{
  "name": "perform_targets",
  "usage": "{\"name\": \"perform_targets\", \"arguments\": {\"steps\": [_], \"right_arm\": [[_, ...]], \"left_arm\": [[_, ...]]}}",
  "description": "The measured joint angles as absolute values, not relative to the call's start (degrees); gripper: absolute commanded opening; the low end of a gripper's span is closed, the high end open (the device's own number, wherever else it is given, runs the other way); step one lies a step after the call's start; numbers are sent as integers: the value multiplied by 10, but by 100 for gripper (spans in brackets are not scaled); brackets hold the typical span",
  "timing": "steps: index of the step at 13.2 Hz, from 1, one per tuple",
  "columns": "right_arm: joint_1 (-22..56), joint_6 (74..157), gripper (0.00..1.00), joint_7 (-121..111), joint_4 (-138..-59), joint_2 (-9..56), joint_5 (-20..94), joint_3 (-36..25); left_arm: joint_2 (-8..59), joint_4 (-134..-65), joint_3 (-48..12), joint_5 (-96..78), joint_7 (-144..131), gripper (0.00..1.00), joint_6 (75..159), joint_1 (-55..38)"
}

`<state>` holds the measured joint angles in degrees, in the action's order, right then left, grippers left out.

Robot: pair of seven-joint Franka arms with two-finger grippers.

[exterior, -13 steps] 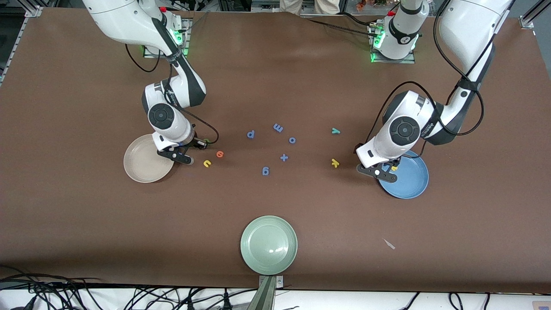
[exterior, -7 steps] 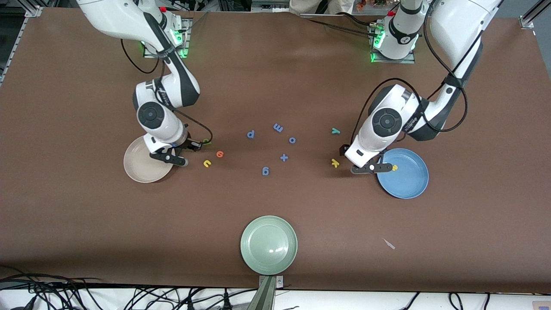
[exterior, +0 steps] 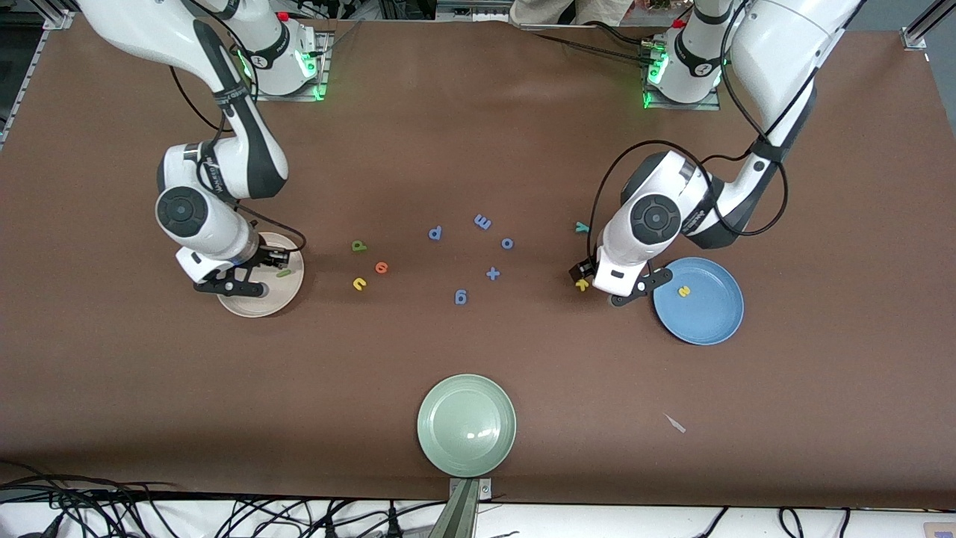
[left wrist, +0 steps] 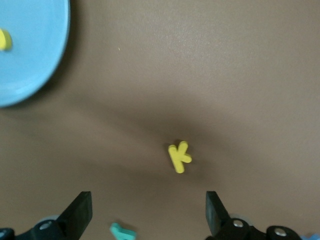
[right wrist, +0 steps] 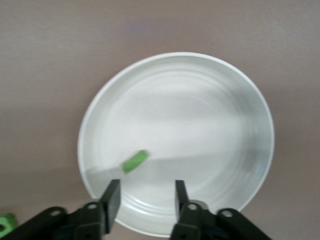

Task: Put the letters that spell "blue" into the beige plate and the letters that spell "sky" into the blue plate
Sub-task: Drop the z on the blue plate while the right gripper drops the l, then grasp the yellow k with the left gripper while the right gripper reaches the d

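Going near to far from the front camera. Pale green plate (exterior: pixel 466 425) is sitting unused on the desk (exterior: pixel 478 149).

Blue plate (exterior: pixel 699 300) is holding the yellow "s" (exterior: pixel 683 291) only, so sky looks one of three done. Left tool (exterior: pixel 611 287) is hovering just beside that plate, toward the desk's middle, fingers spread wide and holding nothing. The yellow "k" (left wrist: pixel 179 157) is lying on the desk directly below the left tool, between its fingers in the wrist view, likely the next pick. The teal "y" (exterior: pixel 582 227) is waiting just farther off.

Beige plate (exterior: pixel 290 293) is holding the green "l" (right wrist: pixel 135 161) lying loose in the dish, so blue looks one of four done. Right tool (right wrist: pixel 145 199) is hanging over the plate, fingers partly open and gripping nothing; the bar is lying just clear of them.

Yellow "u" (exterior: pixel 360 283), orange "e" (exterior: pixel 382 267) and green "b" (exterior: pixel 358 245) are sitting on the desk near the beige plate, toward the middle. Blue letters (exterior: pixel 482 222) are scattered mid-desk, not needed.
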<state>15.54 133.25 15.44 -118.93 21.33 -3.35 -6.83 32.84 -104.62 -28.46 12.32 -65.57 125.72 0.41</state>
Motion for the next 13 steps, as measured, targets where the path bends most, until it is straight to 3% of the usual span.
{"name": "perform_targets", "arguments": {"steps": [3, 6, 13], "right_arm": [[155, 1333, 78, 194, -1190, 213, -33, -56], [159, 1333, 78, 329, -1190, 215, -33, 5], [175, 1367, 78, 548, -1192, 256, -33, 70]], "left_arm": [[369, -1015, -284, 123, -738, 90, 1258, -6], [394, -1001, -282, 123, -763, 79, 1264, -6], [410, -1001, -274, 126, -774, 74, 1303, -6]]}}
